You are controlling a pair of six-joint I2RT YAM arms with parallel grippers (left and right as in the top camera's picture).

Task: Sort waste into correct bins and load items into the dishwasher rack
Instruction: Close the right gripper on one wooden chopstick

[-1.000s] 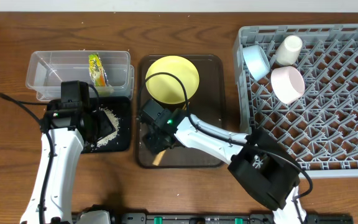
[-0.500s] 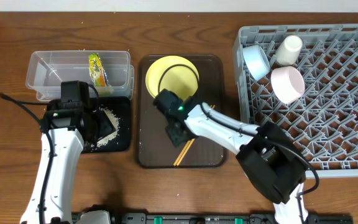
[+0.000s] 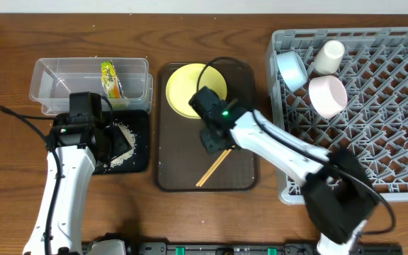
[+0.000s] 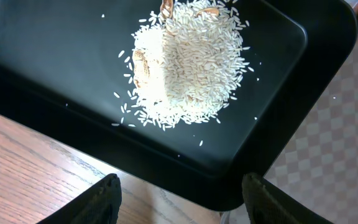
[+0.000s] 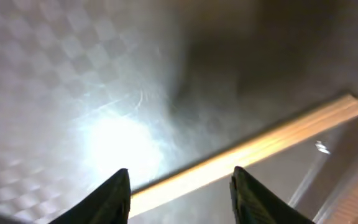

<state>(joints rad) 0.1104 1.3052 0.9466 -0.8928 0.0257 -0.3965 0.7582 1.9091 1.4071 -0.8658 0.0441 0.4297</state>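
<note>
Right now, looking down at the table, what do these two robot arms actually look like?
Both are smooth white tubes joined by chunky black housings. The left arm has a thin black cable running off its side; the right arm has a black cable loop and a small green light. The left tool and right tool each end in two dark fingers.
</note>
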